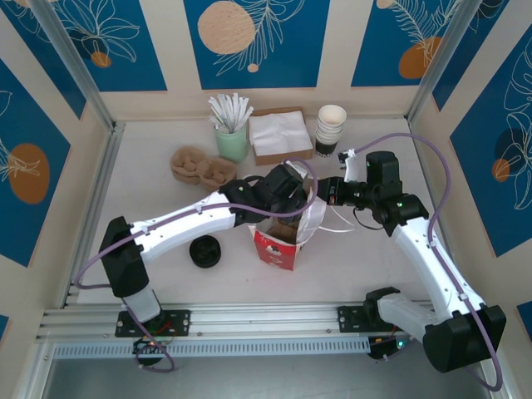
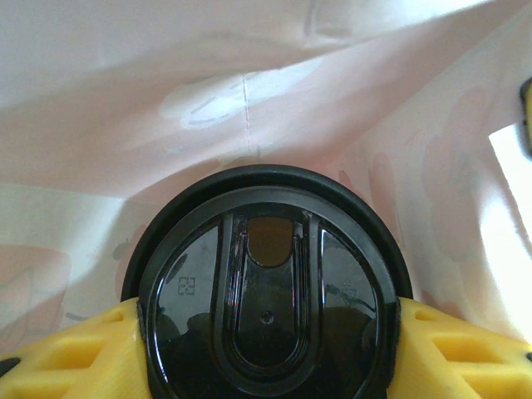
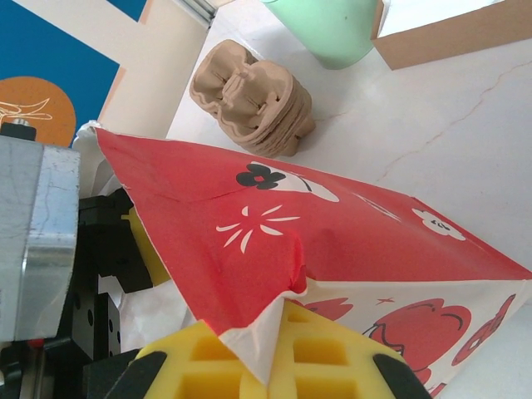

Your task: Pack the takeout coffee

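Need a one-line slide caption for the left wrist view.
Left gripper grips the black-lidded takeout coffee between yellow fingers inside the paper bag.

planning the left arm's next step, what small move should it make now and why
Probably lower the cup straight down before releasing: the left gripper holds it inside the bag, white walls all round and no floor in sight, while the right gripper pinches the bag's rim.

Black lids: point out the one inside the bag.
The lid clamped by the left gripper, pale bag walls all around it. The other lid lies loose on the table, left of the bag.
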Controlling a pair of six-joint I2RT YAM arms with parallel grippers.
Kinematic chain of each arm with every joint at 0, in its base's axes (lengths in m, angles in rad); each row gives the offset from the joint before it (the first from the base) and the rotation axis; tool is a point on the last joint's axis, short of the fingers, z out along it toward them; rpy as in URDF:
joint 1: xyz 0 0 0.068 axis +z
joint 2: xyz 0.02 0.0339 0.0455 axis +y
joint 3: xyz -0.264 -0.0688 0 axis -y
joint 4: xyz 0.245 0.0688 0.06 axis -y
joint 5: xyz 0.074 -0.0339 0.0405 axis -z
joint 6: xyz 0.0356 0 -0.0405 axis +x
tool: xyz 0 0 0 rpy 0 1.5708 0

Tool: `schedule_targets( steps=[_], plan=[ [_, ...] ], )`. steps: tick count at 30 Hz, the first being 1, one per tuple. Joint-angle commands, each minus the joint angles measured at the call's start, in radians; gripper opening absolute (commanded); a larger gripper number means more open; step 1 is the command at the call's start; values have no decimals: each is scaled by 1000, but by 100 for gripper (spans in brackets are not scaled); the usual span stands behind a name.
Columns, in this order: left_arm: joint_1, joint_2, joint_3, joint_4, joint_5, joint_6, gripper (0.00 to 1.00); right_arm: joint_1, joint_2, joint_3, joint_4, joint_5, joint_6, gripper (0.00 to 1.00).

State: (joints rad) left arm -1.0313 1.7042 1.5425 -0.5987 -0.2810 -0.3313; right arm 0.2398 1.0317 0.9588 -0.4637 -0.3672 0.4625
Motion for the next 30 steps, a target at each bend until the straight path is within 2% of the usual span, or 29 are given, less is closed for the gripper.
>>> schedule_targets(
  steps=[1,20,30],
  plan=[
    [3,33,-8,19,23,-5,54,1,5,-12,45,-38,4,0],
    [12,102,30,-10,83,3,54,-5,17,-18,46,-42,-1,0],
    [23,137,46,-9,126,-3,52,-29,12,0,-50,-39,-30,0]
  ],
)
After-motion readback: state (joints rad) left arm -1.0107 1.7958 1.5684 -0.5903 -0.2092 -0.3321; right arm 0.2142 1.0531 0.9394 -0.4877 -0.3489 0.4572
